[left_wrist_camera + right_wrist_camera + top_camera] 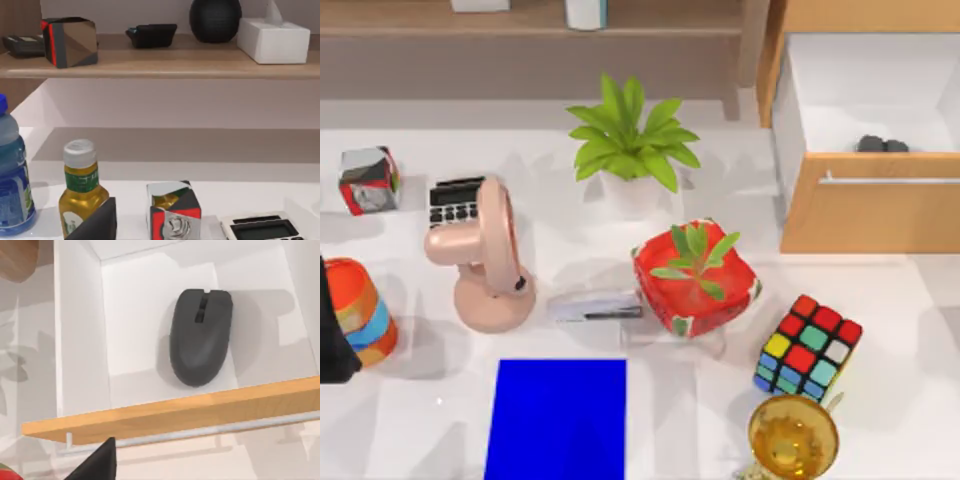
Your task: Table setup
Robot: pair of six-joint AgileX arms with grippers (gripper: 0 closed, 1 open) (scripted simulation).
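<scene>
Mouse (pixel 200 337): seen lying in the open drawer (pixel 865 190), not yet grasped
Risk: a grab from above could be fouled by the drawer front
Grippers: finger state cannot be told (either arm)

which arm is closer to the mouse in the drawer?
Right. The right wrist view looks straight down on the mouse in the open drawer. The left arm sits at the table's far left edge.

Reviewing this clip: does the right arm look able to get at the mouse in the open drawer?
Probably yes. The right wrist view looks straight down on the mouse lying alone in the open drawer, with nothing over it; only the drawer's wooden front stands nearby.
</scene>
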